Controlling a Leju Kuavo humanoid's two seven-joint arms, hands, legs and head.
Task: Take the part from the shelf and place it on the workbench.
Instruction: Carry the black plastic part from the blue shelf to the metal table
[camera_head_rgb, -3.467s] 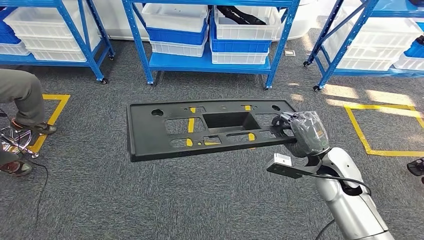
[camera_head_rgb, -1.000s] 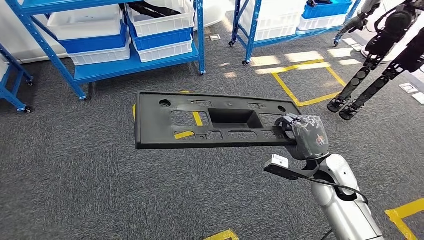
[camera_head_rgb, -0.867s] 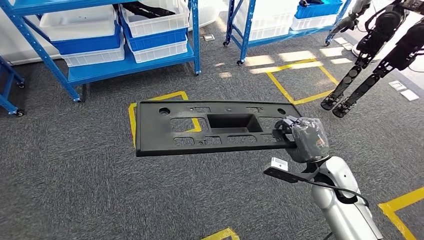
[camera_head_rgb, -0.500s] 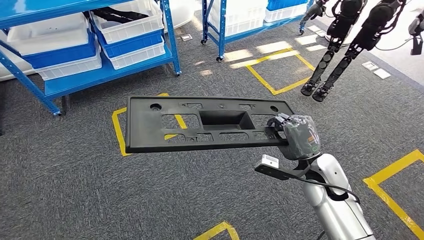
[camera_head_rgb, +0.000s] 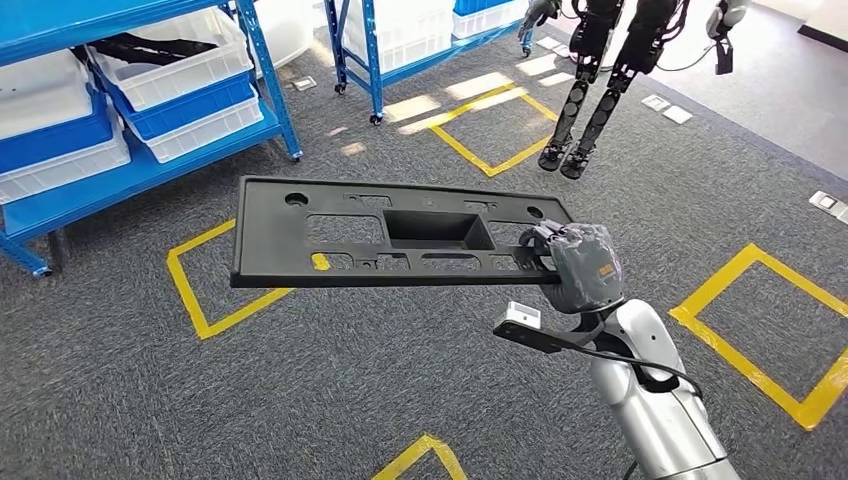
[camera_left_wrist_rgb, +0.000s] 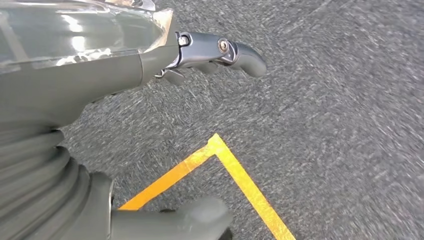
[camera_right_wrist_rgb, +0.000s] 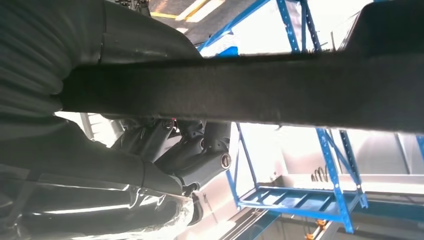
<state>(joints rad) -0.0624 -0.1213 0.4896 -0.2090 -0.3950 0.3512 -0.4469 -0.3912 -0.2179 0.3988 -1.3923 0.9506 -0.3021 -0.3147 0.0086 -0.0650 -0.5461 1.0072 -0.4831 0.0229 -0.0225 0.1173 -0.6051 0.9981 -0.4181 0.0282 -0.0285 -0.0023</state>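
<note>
Above grey carpet (camera_head_rgb: 150, 400) crossed by yellow tape, the right hand (camera_head_rgb: 578, 268) grips the right end of a long flat black plastic panel (camera_head_rgb: 390, 235) with cut-outs, held level; left hand (camera_left_wrist_rgb: 215, 52) holds nothing, fingers apart

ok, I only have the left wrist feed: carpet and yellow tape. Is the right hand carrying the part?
Observer: Yes. The right hand grips one end of the long black plastic panel, which sticks out level across the robot's front.
Operator: Workbench in sight?
Observer: I can't see one. Ahead stand blue metal shelves with white plastic bins.
Operator: Anything else nearby?
Observer: Another robot's dark legs stand further off on the grey carpet.
</note>
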